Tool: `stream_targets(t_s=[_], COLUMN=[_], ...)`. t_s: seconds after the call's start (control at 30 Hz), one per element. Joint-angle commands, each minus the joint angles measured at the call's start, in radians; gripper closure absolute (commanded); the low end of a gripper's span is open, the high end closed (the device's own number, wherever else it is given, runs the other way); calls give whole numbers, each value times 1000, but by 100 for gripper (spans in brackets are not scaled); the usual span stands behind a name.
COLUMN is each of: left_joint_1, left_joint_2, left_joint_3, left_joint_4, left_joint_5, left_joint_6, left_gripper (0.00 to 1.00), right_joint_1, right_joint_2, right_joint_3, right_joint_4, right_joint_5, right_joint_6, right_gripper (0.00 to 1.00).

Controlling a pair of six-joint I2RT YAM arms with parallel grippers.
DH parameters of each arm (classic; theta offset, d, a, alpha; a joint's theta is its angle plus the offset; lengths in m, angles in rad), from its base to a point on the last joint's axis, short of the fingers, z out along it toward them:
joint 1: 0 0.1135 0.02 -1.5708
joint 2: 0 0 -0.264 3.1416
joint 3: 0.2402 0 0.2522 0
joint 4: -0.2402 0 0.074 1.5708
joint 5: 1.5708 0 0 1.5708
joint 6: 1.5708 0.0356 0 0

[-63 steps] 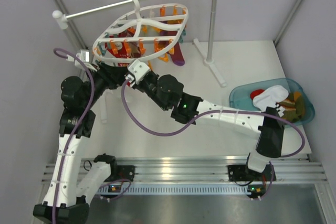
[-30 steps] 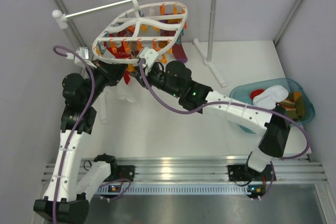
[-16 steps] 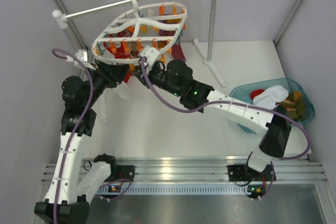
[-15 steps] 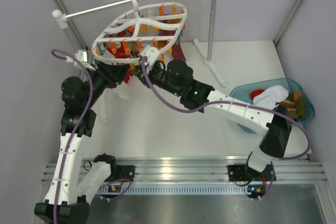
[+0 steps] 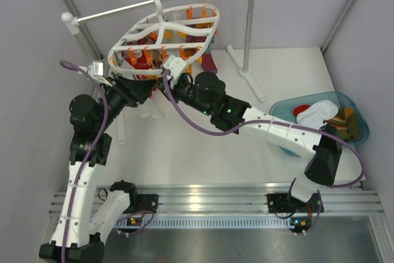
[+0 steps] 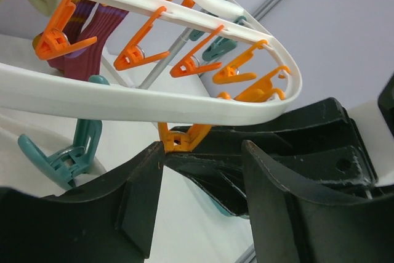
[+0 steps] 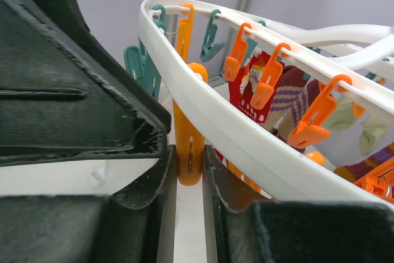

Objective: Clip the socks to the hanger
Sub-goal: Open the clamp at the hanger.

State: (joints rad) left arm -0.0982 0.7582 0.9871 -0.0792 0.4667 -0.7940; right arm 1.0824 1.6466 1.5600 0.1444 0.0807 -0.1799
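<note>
Enclosure walls (image 5: 295,10) are plain, pale lilac-grey, on three sides. Slanted grey metal struts stand at the rear corners, left (image 5: 70,5) and right (image 5: 348,5). The white tabletop (image 5: 203,158) is matt. A white-and-metal rail stand (image 5: 248,29) is at the rear, upright. Its horizontal rod (image 5: 114,9) runs toward the left wall, and its white foot (image 5: 255,87) lies flat on the tabletop. A ribbed aluminium mounting rail (image 5: 209,196) runs along the near edge, with a brushed metal surface (image 5: 246,247) beyond it. Lighting is even and diffuse, with soft shadows and faint glare on the rail.
</note>
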Motion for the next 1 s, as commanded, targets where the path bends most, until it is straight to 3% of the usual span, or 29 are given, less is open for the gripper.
stream_targets(t_s=[0.0, 0.13, 0.37, 0.97], left_joint_1=[-3, -1, -1, -3], left_joint_2=[27, 58, 81, 38], left_joint_3=[47, 85, 99, -13], left_joint_4=[32, 16, 59, 256], left_joint_5=[-17, -95, -114, -183], left_joint_6=[25, 50, 42, -25], left_gripper=[41, 41, 45, 47], right_joint_1=[22, 31, 39, 62], right_joint_2=[-25, -27, -27, 5], right_joint_3=[14, 15, 14, 51], right_joint_4=[26, 24, 15, -5], right_joint_5=[10, 10, 17, 42], right_joint_6=[-21, -29, -41, -13], right_gripper=[100, 100, 100, 100])
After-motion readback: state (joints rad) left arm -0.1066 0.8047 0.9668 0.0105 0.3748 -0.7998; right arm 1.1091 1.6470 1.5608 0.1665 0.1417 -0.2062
